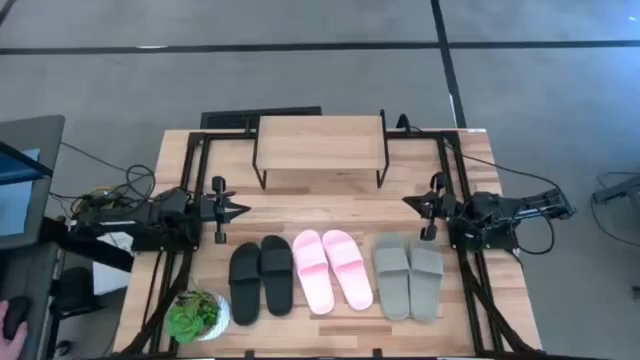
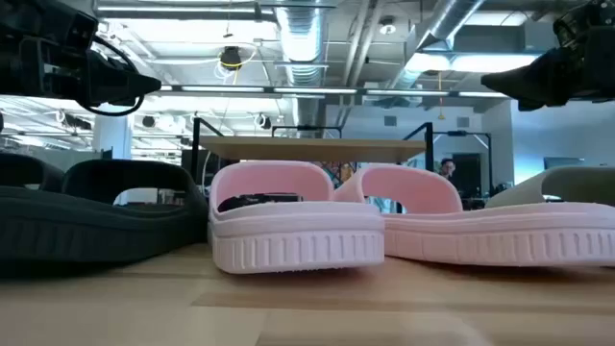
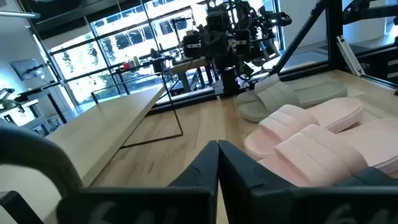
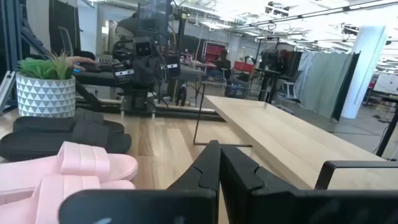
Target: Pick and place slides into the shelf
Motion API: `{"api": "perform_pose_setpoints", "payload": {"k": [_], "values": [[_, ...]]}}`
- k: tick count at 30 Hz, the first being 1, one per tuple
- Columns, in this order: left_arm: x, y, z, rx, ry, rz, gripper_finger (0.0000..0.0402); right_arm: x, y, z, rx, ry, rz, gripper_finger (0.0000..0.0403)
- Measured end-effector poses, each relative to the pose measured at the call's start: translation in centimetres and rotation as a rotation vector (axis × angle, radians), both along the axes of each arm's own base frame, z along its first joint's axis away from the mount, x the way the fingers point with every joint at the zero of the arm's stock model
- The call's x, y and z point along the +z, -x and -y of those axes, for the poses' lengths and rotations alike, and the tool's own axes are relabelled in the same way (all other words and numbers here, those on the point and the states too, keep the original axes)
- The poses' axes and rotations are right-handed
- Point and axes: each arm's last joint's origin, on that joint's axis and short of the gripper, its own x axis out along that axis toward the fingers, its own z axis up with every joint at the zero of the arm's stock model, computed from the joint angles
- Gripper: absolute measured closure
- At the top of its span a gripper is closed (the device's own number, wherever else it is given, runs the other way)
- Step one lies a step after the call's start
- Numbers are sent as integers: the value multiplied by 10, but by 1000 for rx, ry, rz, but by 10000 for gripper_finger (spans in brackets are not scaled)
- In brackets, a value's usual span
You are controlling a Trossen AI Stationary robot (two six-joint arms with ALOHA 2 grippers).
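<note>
Waiting at either side of the table, both arms hang idle with nothing picked up. The left gripper (image 1: 243, 209) sits at nine o'clock with its fingers pressed together on nothing, pointing inward; the right gripper (image 1: 408, 203) mirrors it at three o'clock, likewise closed and empty. All six slides lie in a row toward six o'clock: the black pair (image 1: 261, 279) at about seven, the pink pair (image 1: 333, 270) at six, the grey-green pair (image 1: 409, 278) at about five. The shelf (image 1: 320, 142) stands at twelve o'clock, its plank top bare and well apart from the shoes. A potted plant (image 1: 197, 315) sits just beside the black pair at the table's near corner. By my reading, the job has not started. The first move calls for one gripper to open, swing toward its nearest pair and come down over a strap.
</note>
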Motion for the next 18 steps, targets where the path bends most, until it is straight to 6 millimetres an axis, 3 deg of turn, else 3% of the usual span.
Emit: {"api": "perform_pose_setpoints", "payload": {"k": [18], "values": [[0,0,0,0,4,0,401,0,0,0,0,0,0,403]]}}
